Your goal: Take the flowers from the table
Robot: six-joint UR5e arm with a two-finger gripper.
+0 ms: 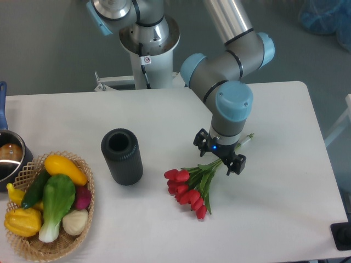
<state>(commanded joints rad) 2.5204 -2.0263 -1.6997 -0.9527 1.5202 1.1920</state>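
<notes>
While your tool (pixel 220 155) sits low over the tulips' (pixel 189 188) stems on the white worktop (pixel 274 219), fingers straddling them, you can't tell whether it's clamped.

The hand (pixel 221 155) sat directly over the stems of the flowers (pixel 189 188), so the wrist hid its fingertips and it could not be told whether they touched or gripped the stems. The table (pixel 274 219) ran out of the picture at the bottom and left edges, which also cut off the wicker basket (pixel 33 249) and the metal pot (pixel 8 159). The arm's upper links left the frame at the top.
</notes>
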